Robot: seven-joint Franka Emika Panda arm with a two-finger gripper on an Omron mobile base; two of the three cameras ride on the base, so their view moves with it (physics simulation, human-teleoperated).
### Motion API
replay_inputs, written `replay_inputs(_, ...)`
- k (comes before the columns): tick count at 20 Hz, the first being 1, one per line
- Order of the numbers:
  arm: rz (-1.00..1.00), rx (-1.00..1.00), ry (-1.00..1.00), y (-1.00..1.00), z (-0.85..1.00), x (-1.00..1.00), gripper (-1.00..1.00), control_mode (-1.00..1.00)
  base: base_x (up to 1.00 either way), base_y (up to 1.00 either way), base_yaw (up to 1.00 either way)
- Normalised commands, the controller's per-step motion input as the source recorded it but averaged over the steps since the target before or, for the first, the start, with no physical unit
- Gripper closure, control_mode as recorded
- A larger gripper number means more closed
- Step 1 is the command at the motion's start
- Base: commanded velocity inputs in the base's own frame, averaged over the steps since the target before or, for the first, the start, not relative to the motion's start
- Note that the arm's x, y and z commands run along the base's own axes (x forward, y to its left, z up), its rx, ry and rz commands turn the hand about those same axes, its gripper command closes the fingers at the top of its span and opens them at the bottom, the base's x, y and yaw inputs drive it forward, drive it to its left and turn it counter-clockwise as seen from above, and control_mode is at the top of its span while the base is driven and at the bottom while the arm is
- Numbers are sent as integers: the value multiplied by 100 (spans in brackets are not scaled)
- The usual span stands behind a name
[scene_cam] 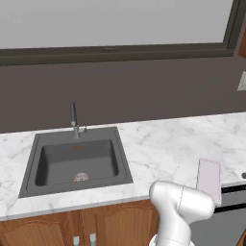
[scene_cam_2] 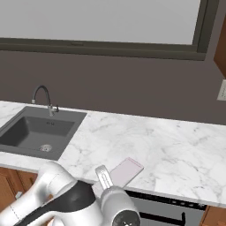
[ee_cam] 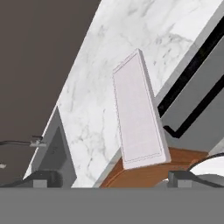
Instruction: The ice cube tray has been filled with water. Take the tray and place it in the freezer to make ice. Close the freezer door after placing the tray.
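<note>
The ice cube tray (scene_cam: 209,174) is a thin pale pinkish-white slab. It lies flat on the marble counter (scene_cam: 158,144), right of the sink, with its near end jutting out past the counter's front edge. In the right base view the tray (scene_cam_2: 127,170) sits just beyond my hand, and a grey finger (scene_cam_2: 103,176) rises beside its near end. In the hand view the tray (ee_cam: 138,116) stretches away ahead. My gripper (ee_cam: 111,180) is open just short of the tray's near end, its dark fingertips wide apart and holding nothing. The freezer and its door are out of view.
A dark grey sink (scene_cam: 77,161) with a faucet (scene_cam: 74,120) is set in the counter to the left. A dishwasher front (scene_cam_2: 176,212) with a dark handle sits under the counter below the tray, beside wooden cabinet doors (scene_cam: 115,226). A dark wall and a window rise behind.
</note>
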Motion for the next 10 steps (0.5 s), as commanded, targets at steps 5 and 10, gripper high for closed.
replay_inputs(5, 10, 31, 4, -5, -8, 0, -100, -100, 0, 0, 0)
replay_inputs(10, 20, 31, 1, -11, -18, 0, -100, -100, 0, 0, 0)
